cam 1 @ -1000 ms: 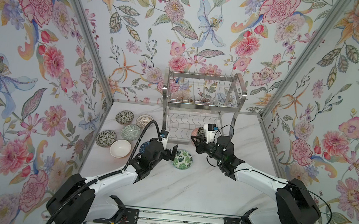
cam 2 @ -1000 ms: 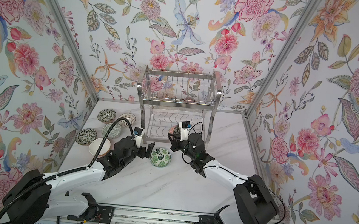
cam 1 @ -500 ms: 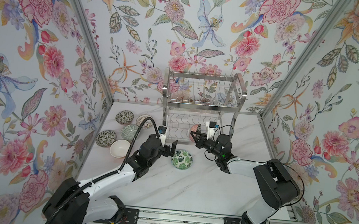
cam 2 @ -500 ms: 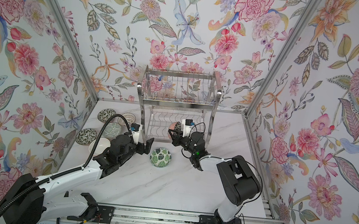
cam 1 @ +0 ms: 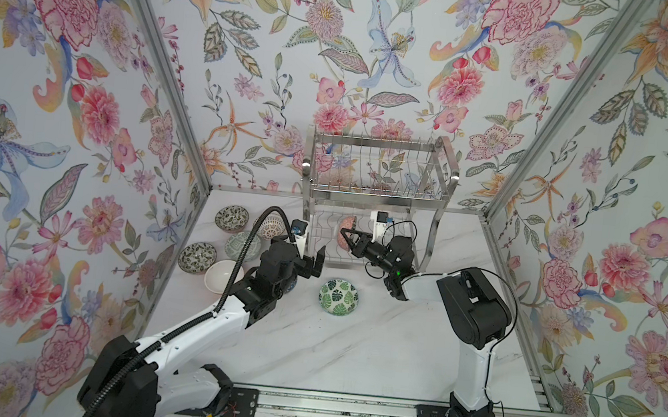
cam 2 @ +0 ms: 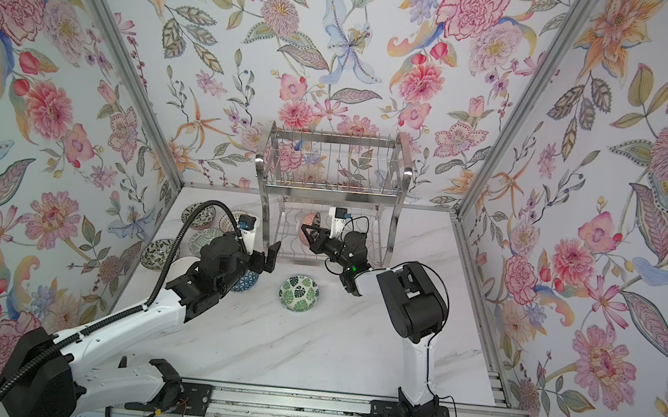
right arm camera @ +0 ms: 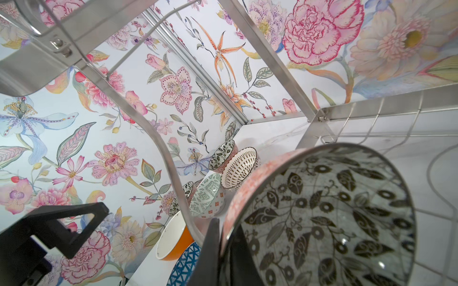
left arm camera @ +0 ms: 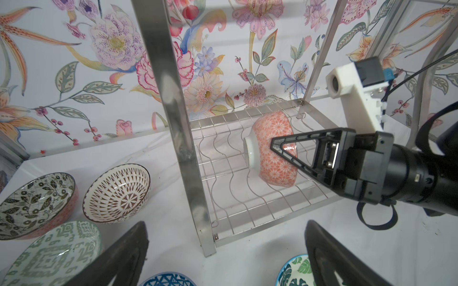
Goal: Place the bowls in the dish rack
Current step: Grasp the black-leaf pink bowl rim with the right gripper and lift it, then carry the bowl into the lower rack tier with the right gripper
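Held bowl: the round orange-lattice ceramic bowl, black leaves on grey inside, stands on edge in the lower tier, its low side down at the wavy wires.
Rack: the shiny two-tier steel wire dish rack sits at the back of the white marble worktop.
Right end effector: reaches in through the rack's front and is pinched narrow on that bowl's rim.
Left end effector: spread wide, holding nothing, just before the rack's left front post.
Below it: the blue-triangle bowl.
Loose, mid-worktop: the green-leaf bowl, upright.
Left cluster, by the wall: a black-and-white floral bowl, a second floral bowl, a brown-lattice bowl, a pale green bowl and a cream bowl.
Open room: bare marble runs from the green-leaf bowl to the aluminium front rail.
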`<state>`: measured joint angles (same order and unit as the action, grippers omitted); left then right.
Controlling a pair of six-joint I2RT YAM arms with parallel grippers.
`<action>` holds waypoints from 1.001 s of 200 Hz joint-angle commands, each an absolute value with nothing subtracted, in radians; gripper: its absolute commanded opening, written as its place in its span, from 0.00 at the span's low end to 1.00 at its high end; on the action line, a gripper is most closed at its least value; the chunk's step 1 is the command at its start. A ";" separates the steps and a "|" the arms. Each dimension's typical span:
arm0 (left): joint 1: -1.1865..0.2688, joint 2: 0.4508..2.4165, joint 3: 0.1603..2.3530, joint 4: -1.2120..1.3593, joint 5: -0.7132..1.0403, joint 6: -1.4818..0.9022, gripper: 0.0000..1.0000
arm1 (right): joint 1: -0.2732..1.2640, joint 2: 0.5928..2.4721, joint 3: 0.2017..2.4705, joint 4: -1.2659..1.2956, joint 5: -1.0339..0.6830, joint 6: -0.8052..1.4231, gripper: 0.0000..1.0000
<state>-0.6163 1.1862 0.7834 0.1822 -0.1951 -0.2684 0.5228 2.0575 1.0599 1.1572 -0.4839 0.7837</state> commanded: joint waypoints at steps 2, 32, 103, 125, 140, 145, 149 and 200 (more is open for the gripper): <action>-0.606 1.210 0.859 0.070 -0.230 -0.199 0.99 | 0.515 2.090 1.127 1.287 -0.509 0.824 0.00; -0.606 1.245 0.914 0.025 -0.182 -0.160 0.99 | 0.512 2.151 1.188 1.306 -0.508 0.865 0.00; -0.606 1.301 0.959 -0.031 -0.205 -0.043 0.99 | 0.518 2.292 1.369 1.296 -0.492 0.935 0.00; -0.607 1.265 0.849 0.068 -0.172 -0.008 0.99 | 0.526 2.317 1.419 1.262 -0.499 0.933 0.00; -0.605 1.262 0.803 0.107 -0.161 0.010 0.99 | 0.528 2.330 1.449 1.237 -0.499 0.927 0.00; -0.605 1.267 0.808 0.095 -0.167 0.010 0.99 | 0.529 2.336 1.459 1.232 -0.497 0.928 0.00; -0.605 1.270 0.816 0.084 -0.173 0.006 0.99 | 0.530 2.340 1.463 1.230 -0.498 0.927 0.00; -0.571 1.287 0.830 0.074 -0.176 -0.018 0.99 | 0.552 2.414 1.580 1.198 -0.503 0.949 0.00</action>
<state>-0.5972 1.2793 0.8246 0.0647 -0.1841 -0.0147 0.5339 2.3764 1.5154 1.1778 -0.4915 0.9329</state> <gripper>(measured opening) 0.993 0.087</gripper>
